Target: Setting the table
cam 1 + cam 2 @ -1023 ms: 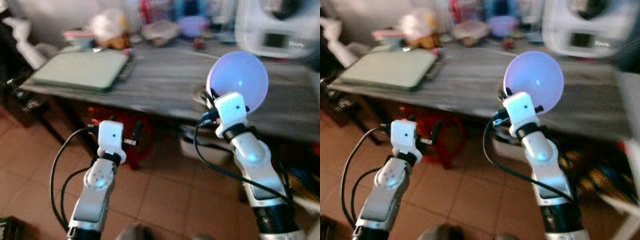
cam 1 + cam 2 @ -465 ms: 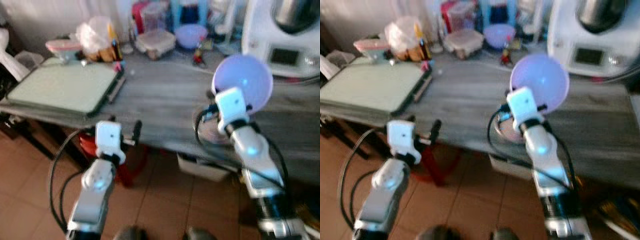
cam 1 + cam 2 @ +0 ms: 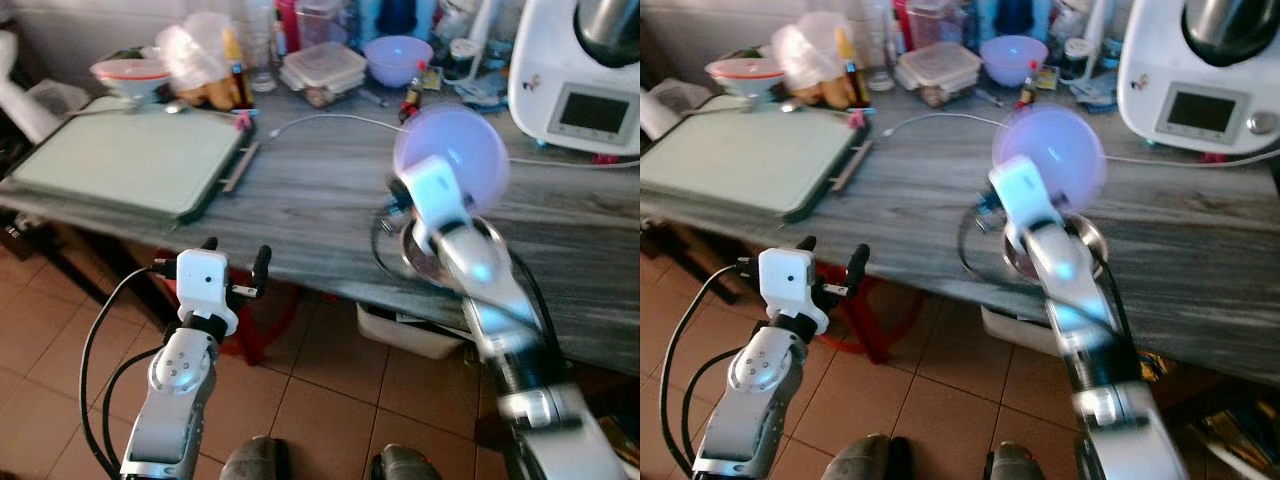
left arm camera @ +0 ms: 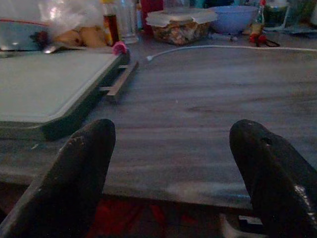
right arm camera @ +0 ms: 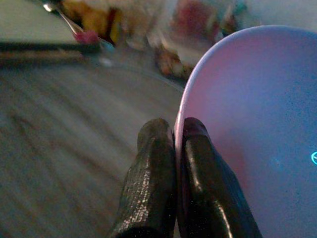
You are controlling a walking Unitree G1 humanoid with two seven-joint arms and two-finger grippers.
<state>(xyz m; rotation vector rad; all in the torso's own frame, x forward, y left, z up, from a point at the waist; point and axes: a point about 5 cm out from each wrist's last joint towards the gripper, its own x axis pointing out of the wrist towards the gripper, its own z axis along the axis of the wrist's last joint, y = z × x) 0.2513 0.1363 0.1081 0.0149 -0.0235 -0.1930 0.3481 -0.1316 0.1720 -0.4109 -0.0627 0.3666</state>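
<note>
- Over the grey table [image 3: 300,190], seen from the head, the right gripper [image 3: 400,195] pinches the rim of a lilac bowl [image 3: 455,155], raised above a metal dish [image 3: 425,262].
- Left wrist view: the left gripper [image 4: 173,163] is spread wide, with nothing between its fingers, facing the table edge, a green board [image 4: 44,84] off to one side.
- Right wrist view: both fingers [image 5: 153,168] clamp the bowl's rim.

left gripper [image 3: 233,262]: fingers spread, arm raised | right gripper [image 5: 174,144]: fingers pinched together, arm extended forward
</note>
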